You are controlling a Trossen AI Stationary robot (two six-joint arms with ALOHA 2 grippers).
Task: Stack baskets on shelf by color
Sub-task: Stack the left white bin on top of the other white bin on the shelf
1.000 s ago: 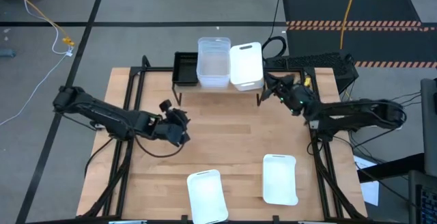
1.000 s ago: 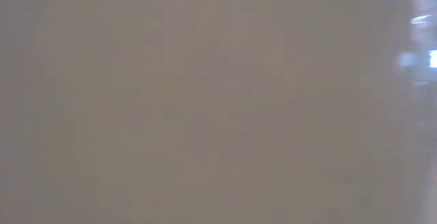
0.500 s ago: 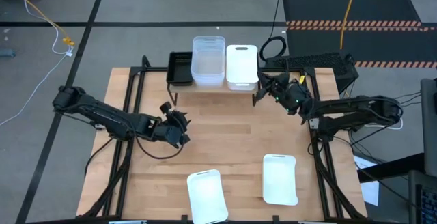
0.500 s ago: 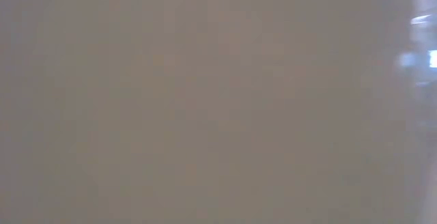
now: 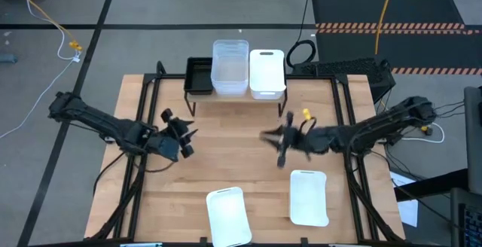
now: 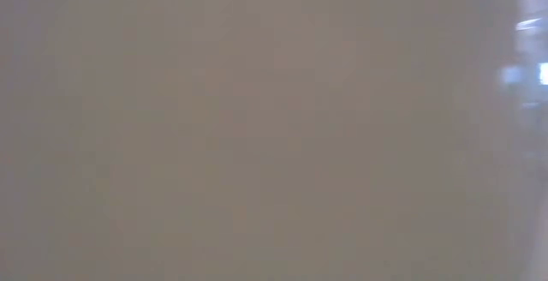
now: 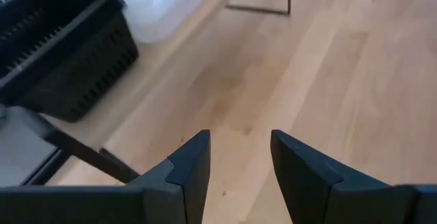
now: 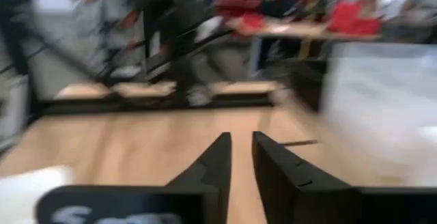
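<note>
right end effector (image 5: 280, 143) hangs empty over mid counter (image 5: 241, 164), fingers a narrow gap apart. judged step: fetch the next white basket (image 5: 309, 196), which lies just beside it toward the front edge; a second white basket (image 5: 229, 215) sits further left. advice: widen the fingers, drop over one rim wall, grip square. shelf (image 5: 226, 96) at the back carries a black basket (image 5: 199, 76), a clear stack (image 5: 230, 68) and a white one (image 5: 266, 73). left end effector (image 5: 179, 130) waits parted, empty.

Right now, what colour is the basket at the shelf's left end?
Black basket, clearest in the high view.
</note>
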